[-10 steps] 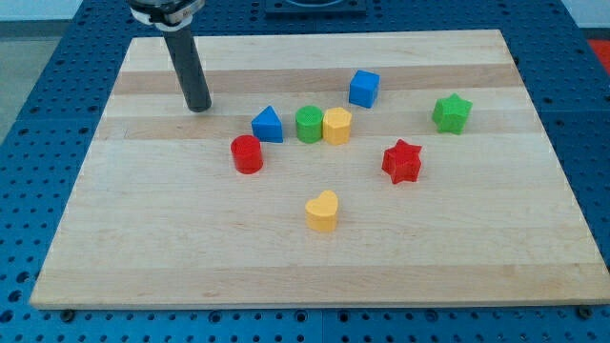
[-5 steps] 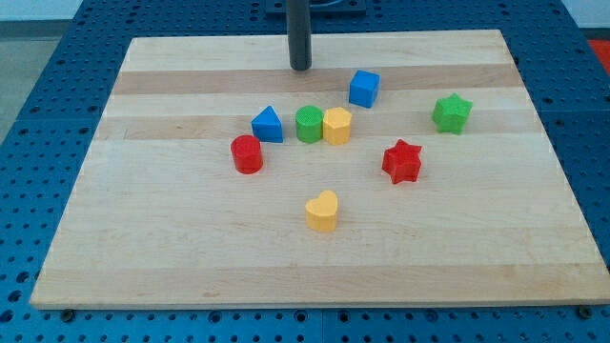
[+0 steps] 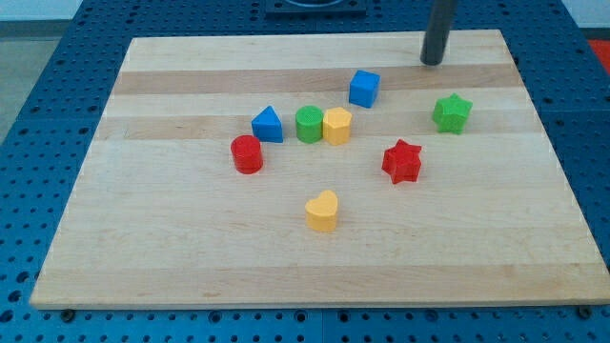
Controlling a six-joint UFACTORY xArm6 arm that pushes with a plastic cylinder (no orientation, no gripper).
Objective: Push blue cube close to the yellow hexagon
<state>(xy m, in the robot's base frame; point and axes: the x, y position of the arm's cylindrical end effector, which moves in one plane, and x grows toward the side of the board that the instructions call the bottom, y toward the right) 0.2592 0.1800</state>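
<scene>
The blue cube (image 3: pixel 363 89) sits on the wooden board (image 3: pixel 191 238), up and to the right of the yellow hexagon (image 3: pixel 336 126), with a small gap between them. The hexagon touches a green cylinder (image 3: pixel 308 125) on its left. My tip (image 3: pixel 434 61) is near the board's top edge, to the upper right of the blue cube and well apart from it.
A blue triangle (image 3: pixel 268 125) lies left of the green cylinder. A red cylinder (image 3: pixel 246 154) is lower left. A green star (image 3: pixel 452 113) and a red star (image 3: pixel 402 161) are on the right. A yellow heart (image 3: pixel 322 211) lies near the middle bottom.
My tip has swept from the board's upper left, along the top, to the upper right past the blue cube. No block has moved.
</scene>
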